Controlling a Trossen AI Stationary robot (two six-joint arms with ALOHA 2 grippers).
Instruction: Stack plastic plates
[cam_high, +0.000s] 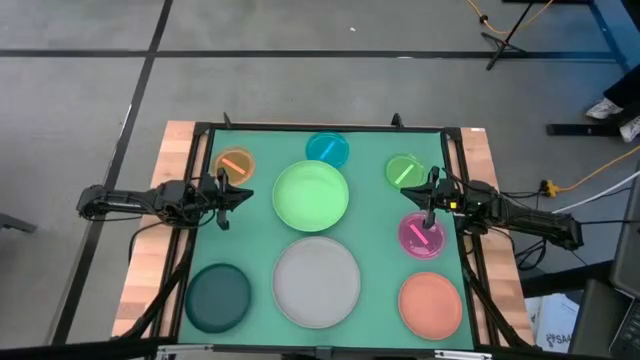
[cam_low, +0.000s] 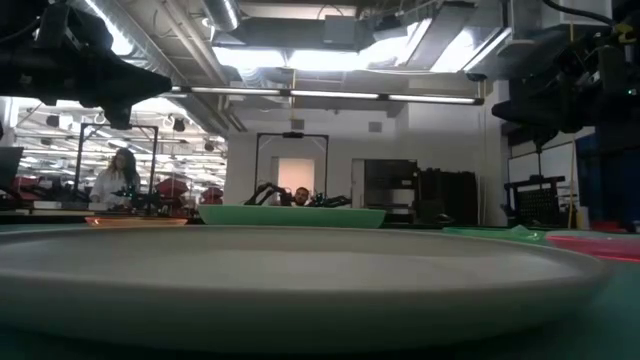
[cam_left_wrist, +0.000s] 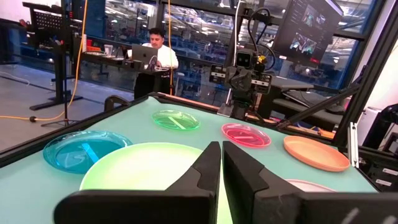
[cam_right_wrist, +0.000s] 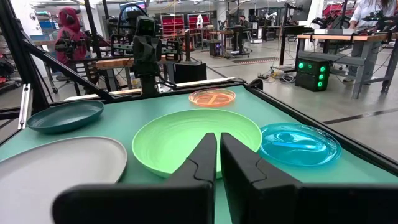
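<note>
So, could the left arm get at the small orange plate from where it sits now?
Probably yes. The left gripper, fingers shut and empty, hangs just beside the orange plate, which lies alone on the mat with nothing on it. The light green plate sits clear to the other side.

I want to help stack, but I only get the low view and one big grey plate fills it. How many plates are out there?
Observer: Eight, none stacked yet. The grey plate sits at the front middle.
Operator: Where is the dark green one?
Observer: The dark green plate is at the front, left of the grey one.
Operator: Are the tools holding anything?
Observer: No. The left tool and the right tool are both shut and empty, on either side of the light green plate.
</note>
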